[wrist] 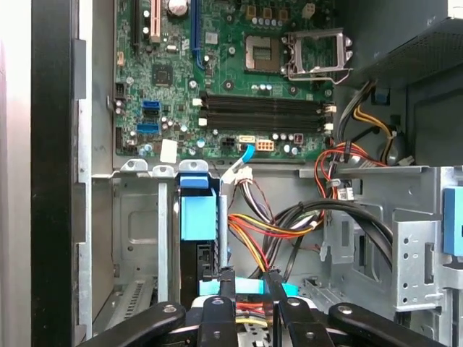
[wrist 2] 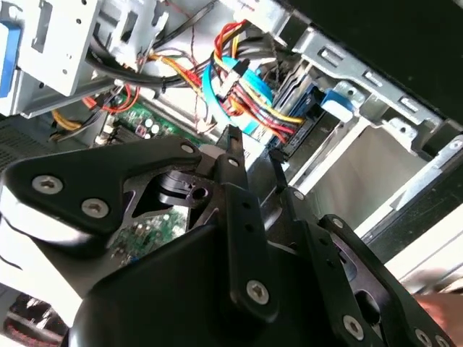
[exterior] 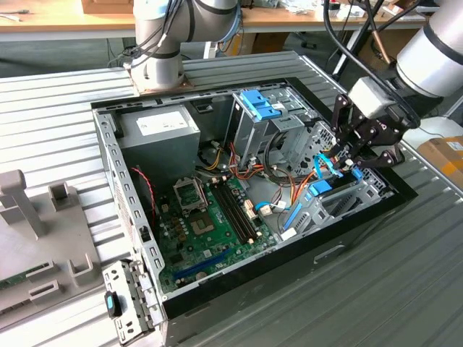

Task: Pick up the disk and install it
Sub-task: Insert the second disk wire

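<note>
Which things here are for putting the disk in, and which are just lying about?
For the job: disk, claw, drive bay.
Just lying about: green board, grey power box, coloured wires.

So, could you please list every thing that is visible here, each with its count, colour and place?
computer case: one, black and grey, open on the ribbed table
motherboard: one, green, on the case floor
power-supply box: one, grey, far corner of the case
drive cage: one, grey with blue latch, beside the power-supply box
disk: one, blue rails, standing in the bay by the gripper
cables: several, red, yellow, black, beside the bay
gripper: one, black, at the bay, on the exterior view's right
</note>
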`<state>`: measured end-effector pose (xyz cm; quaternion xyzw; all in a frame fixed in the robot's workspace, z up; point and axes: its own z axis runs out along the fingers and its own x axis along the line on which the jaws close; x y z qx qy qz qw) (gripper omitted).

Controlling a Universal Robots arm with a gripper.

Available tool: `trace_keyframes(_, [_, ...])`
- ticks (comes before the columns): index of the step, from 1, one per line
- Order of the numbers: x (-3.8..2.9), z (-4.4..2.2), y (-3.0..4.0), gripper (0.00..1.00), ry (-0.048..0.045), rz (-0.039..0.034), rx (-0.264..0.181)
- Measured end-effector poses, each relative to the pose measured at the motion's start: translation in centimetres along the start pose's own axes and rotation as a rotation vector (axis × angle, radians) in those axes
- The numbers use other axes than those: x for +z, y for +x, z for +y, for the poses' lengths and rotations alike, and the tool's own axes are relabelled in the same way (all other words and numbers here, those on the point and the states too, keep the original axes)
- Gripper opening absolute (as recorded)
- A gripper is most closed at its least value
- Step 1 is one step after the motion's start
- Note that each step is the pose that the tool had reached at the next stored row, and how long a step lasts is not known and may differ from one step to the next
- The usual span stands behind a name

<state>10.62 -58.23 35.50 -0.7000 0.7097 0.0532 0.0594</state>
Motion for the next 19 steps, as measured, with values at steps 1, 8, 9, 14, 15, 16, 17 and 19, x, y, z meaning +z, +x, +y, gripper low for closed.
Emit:
trace_keyframes(1, [-0.01, 0.08, 0.0, 0.3, 0.0113, 0.008, -0.002])
trace_keyframes(8, [-2.35, 0.22, -0.39, 0.3, 0.025, 0.084, -0.003])
trace_keyframes(9, [-2.69, 0.22, -0.45, 0.3, 0.025, 0.0841, -0.003])
trace_keyframes(14, [-2.76, 0.22, -0.46, 0.3, 0.025, 0.084, -0.003])
trace_keyframes(15, [-2.76, 0.22, -0.46, 0.3, 0.025, 0.0839, -0.003])
trace_keyframes(16, [-2.79, 0.22, -0.46, 0.3, 0.025, 0.084, -0.003])
trace_keyframes(17, [-2.82, 0.22, -0.47, 0.3, 0.025, 0.084, -0.003])
trace_keyframes(19, [-2.83, 0.22, -0.47, 0.3, 0.025, 0.084, -0.003])
